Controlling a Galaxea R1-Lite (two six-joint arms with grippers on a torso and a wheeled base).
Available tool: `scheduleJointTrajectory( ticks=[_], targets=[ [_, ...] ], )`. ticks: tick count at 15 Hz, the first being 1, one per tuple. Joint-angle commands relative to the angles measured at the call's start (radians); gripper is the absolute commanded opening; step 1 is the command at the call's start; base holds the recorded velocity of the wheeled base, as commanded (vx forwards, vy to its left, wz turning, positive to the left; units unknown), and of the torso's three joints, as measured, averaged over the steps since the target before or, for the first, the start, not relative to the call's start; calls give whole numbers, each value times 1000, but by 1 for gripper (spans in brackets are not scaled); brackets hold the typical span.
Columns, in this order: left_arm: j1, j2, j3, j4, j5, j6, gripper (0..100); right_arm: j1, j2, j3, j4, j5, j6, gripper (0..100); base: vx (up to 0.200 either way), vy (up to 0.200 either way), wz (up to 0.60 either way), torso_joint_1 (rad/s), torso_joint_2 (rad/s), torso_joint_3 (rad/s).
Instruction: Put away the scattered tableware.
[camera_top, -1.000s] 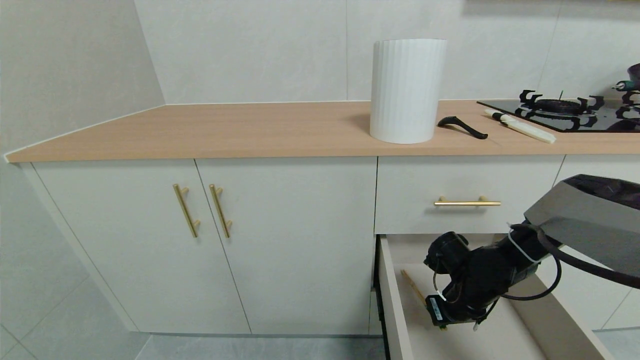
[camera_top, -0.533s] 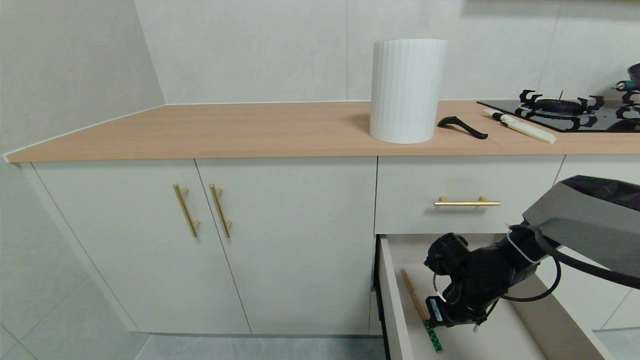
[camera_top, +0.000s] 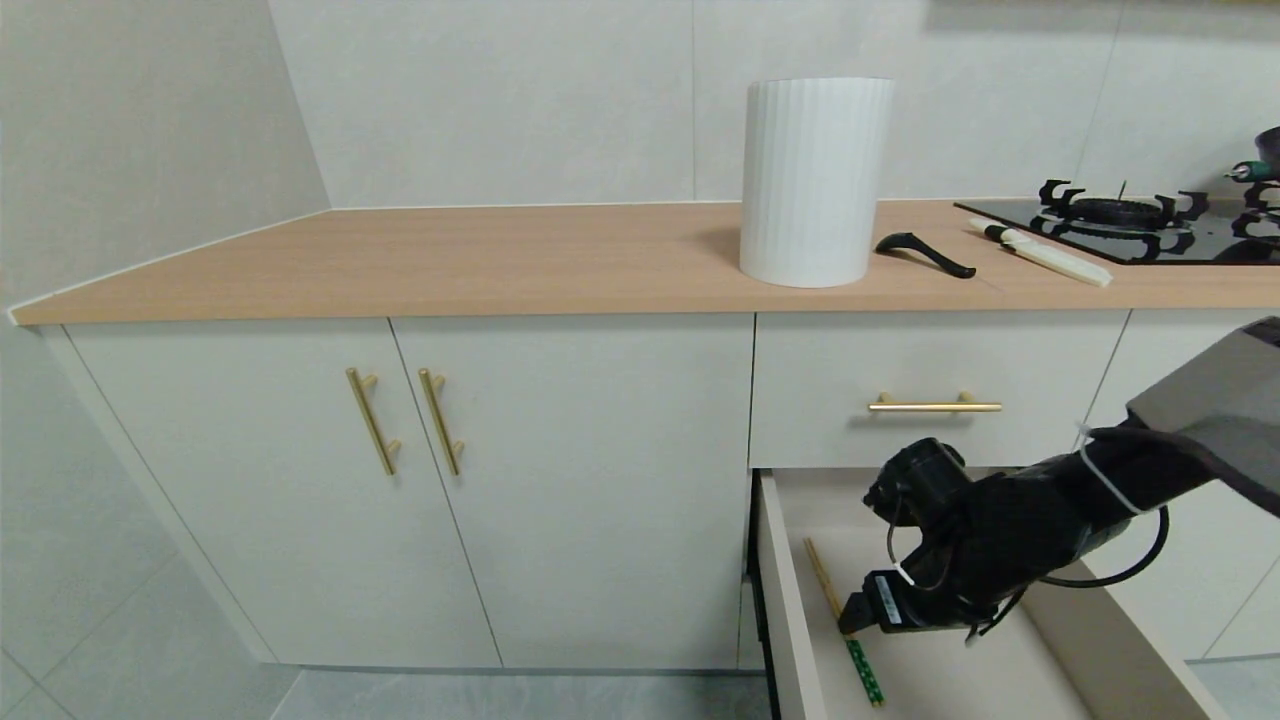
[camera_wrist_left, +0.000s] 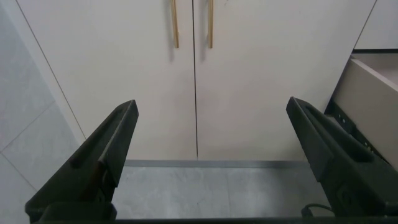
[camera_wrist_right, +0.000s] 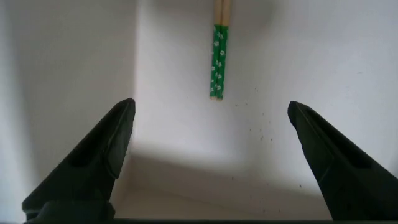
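Right gripper (camera_wrist_right: 210, 109) hangs inside the open drawer (camera_top: 785, 590), fingers spread, holding nothing. Chopsticks (camera_top: 822, 580) lie flat on the drawer floor along its left wall, green ends toward the drawer front. Left gripper (camera_wrist_left: 211, 102) is spread wide, left of the drawer, facing the cabinet doors (camera_wrist_left: 261, 74).

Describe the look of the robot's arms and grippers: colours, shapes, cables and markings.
The right arm has a flat-sided grey shell, then a bulky black wrist. A white band rings it, and a thin black cable loops beneath. The right gripper is black with a small pale label. Like the left gripper, it has two dark, wedge-shaped fingers tapering towards the tips.
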Motion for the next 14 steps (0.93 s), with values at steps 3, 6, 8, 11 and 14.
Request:
scheduleJointTrajectory(
  ticks=[3,6,8,11,14],
  targets=[
    [0,0,0,0,0,0,100,-89,-346,47,-2,0,-18,100,0,0,0,0,0,0],
    [0,0,0,0,0,0,100,-147,-486,47,-2,-4,-65,100,0,0,0,0,0,0],
    [0,0,0,1,0,0,100,-181,-547,47,-2,-3,-83,100,0,0,0,0,0,0],
    [0,0,0,1,0,0,100,-232,-567,47,-10,-3,-127,100,0,0,0,0,0,0],
    [0,0,0,1,0,0,100,-236,-567,48,-11,-3,-138,100,0,0,0,0,0,0]
  ],
)
